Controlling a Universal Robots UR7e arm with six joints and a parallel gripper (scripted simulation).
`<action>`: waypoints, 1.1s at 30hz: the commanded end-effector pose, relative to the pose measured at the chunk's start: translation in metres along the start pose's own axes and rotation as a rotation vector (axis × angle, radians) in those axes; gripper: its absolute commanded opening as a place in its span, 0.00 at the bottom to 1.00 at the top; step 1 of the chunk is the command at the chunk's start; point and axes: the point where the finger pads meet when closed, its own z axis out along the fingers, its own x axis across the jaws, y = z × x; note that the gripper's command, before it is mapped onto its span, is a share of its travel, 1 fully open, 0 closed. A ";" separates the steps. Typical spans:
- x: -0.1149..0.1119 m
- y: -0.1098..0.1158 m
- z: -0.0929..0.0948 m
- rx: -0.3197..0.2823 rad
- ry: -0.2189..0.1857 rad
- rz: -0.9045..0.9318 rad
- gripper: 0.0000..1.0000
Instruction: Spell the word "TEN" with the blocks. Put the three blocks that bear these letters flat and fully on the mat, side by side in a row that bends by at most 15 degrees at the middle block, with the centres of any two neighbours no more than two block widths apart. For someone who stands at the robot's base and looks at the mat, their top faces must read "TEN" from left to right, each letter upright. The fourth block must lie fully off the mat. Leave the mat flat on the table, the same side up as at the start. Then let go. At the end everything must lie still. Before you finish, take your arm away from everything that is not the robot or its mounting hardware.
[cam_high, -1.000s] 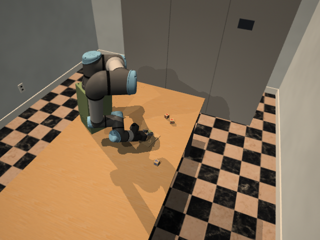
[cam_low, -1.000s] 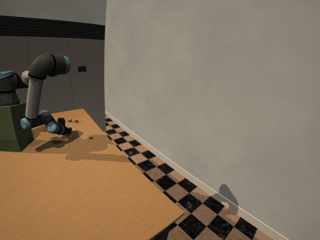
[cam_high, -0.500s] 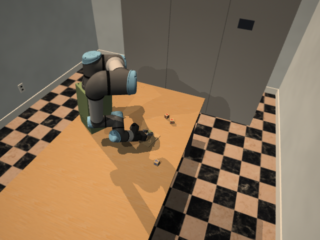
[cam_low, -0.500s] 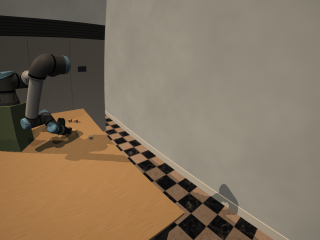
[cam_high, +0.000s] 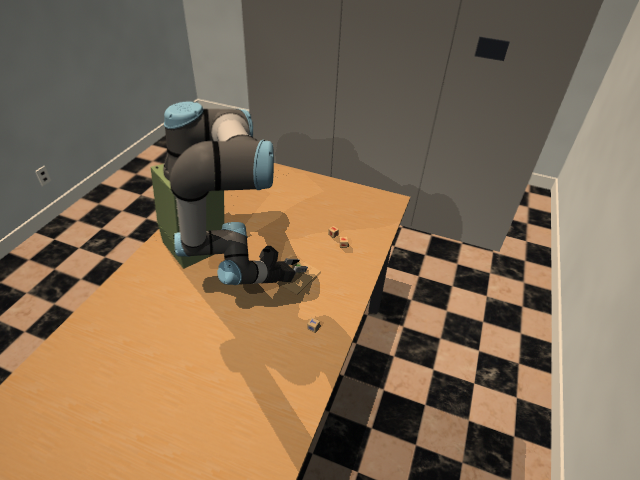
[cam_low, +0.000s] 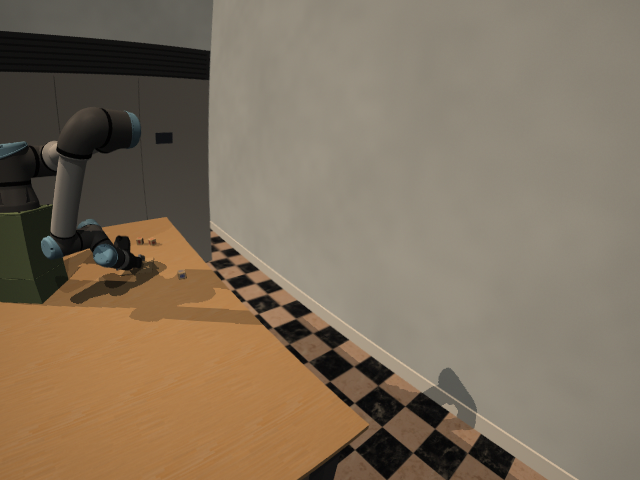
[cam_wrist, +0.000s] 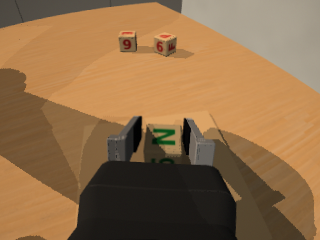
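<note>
Hovering low over the mat (cam_high: 305, 282) (cam_wrist: 224, 165), your gripper (cam_high: 297, 265) (cam_low: 141, 259) (cam_wrist: 162, 128) is open fairly wide, nothing pinched, with a slim gap on either side of the N block (cam_wrist: 163, 142). And look at that block! Pale wood, a bold green N on its upper face, another green character on the side nearer the wrist camera, partly cut off by the gripper's dark body. It's on the mat, between your two fingers, and shadow dulls part of its face.

Moving outward, you've got the T block (cam_high: 313, 324) (cam_low: 181, 274) out on the table (cam_high: 170, 351) (cam_low: 155, 387), off the mat, a blue T showing on top and more blue on its side. Over on another side sit two red-lettered cubes, near each other but apart, both off the mat: the 9 block (cam_high: 333, 231) (cam_low: 139, 240) (cam_wrist: 127, 42), squarely facing the wrist camera, and the 6 block (cam_high: 344, 241) (cam_low: 151, 241) (cam_wrist: 165, 44), cornerwise, with an F on the neighbouring side. Their top letters are too foreshortened for you to read surely.
</note>
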 end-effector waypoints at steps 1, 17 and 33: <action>0.000 0.000 0.000 0.000 0.001 -0.001 0.81; 0.000 0.000 0.000 0.000 0.001 -0.001 0.87; 0.000 0.000 0.000 0.000 0.001 -0.001 0.87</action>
